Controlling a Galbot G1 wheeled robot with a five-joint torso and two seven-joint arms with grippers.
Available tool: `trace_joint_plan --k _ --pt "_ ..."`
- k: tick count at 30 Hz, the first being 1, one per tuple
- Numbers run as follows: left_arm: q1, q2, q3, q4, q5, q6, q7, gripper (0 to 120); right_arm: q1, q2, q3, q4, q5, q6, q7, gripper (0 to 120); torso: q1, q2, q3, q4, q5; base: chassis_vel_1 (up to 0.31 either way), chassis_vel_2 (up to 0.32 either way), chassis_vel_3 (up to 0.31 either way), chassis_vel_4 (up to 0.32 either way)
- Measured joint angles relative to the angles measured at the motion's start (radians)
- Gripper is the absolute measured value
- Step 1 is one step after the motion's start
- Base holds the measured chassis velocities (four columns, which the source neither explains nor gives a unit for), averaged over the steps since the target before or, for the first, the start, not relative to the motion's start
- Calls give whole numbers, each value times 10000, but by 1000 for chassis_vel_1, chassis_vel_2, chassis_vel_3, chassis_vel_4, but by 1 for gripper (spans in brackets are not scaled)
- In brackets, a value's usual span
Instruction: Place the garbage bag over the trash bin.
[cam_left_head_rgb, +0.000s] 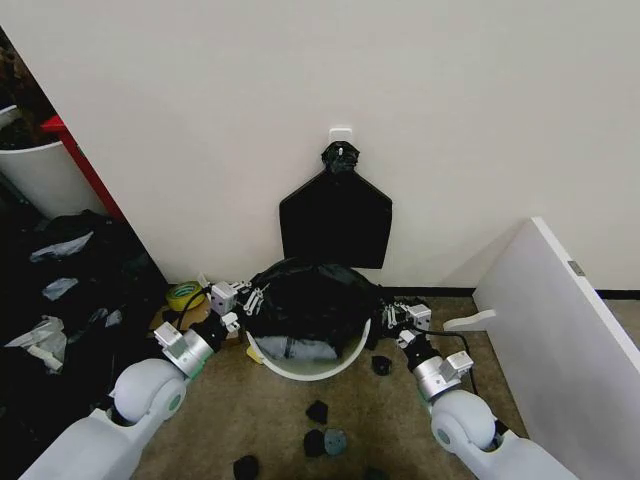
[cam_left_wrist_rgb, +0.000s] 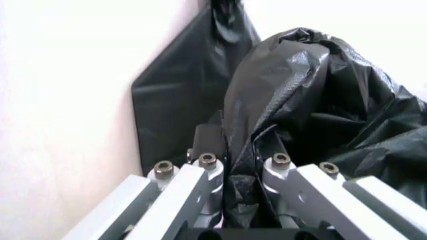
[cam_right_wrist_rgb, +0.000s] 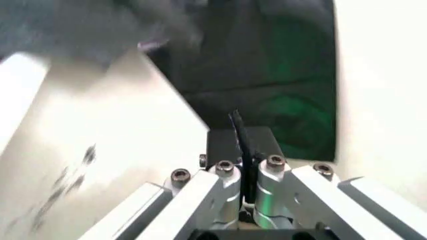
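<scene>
The garbage bag is a crinkled, glossy black heap lying over the top of the trash bin, whose cream-white rim shows below it at the front. My left gripper sits at the bin's left side, shut on a bunched fold of the bag; in the left wrist view the gripper has the plastic pinched between its fingers. On the bin's right side, my right gripper is shut on a thin edge of black plastic, seen between its fingers.
A flat house-shaped black bundle hangs on the wall behind the bin. Small black lumps dot the floor in front. A white board leans at the right. Black bags, a tape roll and a white, red-edged container crowd the left.
</scene>
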Motion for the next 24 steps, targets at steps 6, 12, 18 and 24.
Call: trace_joint_plan --k 6,12,18,24 --pt "-62 -15 -17 -133 -659 134 188 5 251 112 90 -1072 -146 999 -1644 0 0 0 0 1 0 0 0 0 0" --pt "-229 -141 -15 61 -410 155 -111 5 74 122 13 -467 205 729 -355 1 0 0 1 0 -1 0 0 0 0" --pt "-344 -171 -234 341 -253 169 -339 5 -529 -33 -163 2153 2570 -691 2117 21 0 0 0 2 -4 0 0 0 0" --pt "-334 -167 -291 405 -244 173 -355 5 -1238 36 -435 3805 3796 -1030 2841 41 0 0 0 1 -3 0 0 0 0"
